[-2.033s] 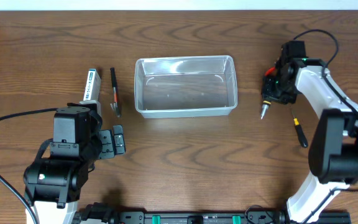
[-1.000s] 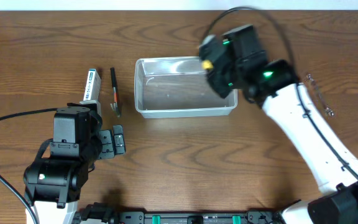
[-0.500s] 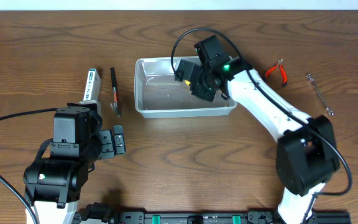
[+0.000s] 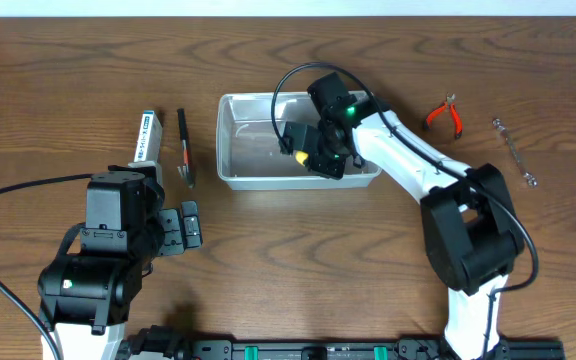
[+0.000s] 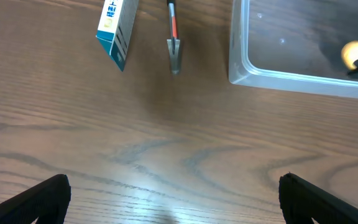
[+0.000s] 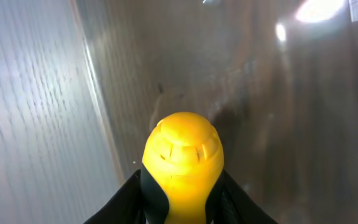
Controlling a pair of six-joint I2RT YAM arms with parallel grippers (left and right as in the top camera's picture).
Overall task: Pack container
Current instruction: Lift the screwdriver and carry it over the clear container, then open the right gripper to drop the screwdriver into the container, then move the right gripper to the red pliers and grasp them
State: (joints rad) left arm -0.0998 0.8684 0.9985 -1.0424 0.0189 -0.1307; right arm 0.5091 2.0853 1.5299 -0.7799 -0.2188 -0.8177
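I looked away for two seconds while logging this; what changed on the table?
The right gripper swung left from beside the container to over its middle, carrying a yellow-handled tool. The red pliers are now uncovered. Container, blue-and-white box, the small tool beside it and the open left gripper stayed put.

We see the left arm (image 4: 103, 260), lower left of the overhead frame, as black and blocky, with a black cable (image 4: 13, 192) running off the left edge. Its left claw (image 5: 176, 198) ends in black fingers (image 5: 45, 198). The right arm (image 4: 418, 170) has white rounded links, black joints, a green light and a looping black wire (image 4: 286, 80).
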